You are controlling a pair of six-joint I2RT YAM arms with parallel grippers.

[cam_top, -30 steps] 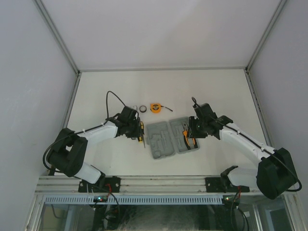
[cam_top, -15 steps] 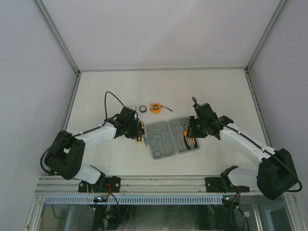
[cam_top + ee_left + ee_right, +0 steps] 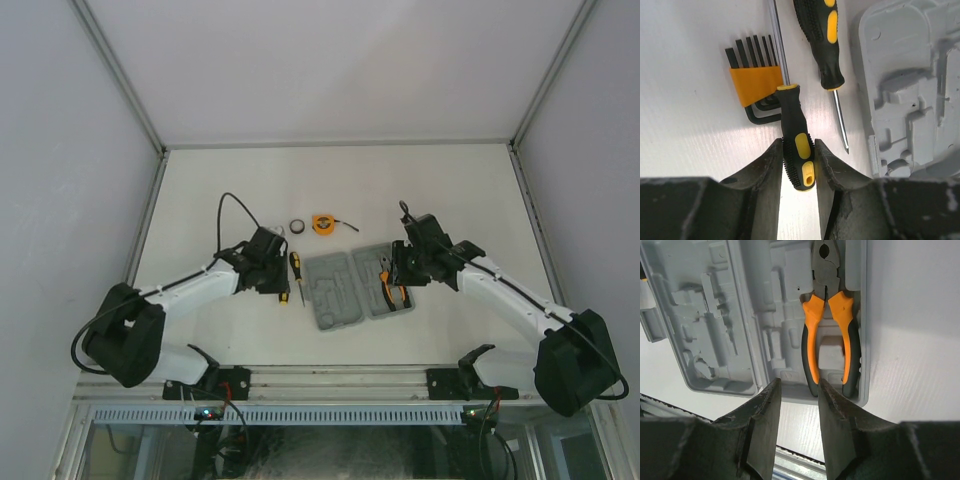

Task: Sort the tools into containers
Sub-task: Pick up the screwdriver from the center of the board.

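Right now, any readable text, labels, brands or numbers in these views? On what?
No readable text in any view.
tape measure: face too small to read.
tool case: bare moulded plastic, no lettering seen.
pliers, hex-key set, held screwdriver, second screwdriver: no markings visible.

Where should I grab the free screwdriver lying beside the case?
Take the free screwdriver by its thick ribbed handle, from straight above, jaws across it. It lies flat; the shaft is thin, and the tool case and hex-key set lie either side.
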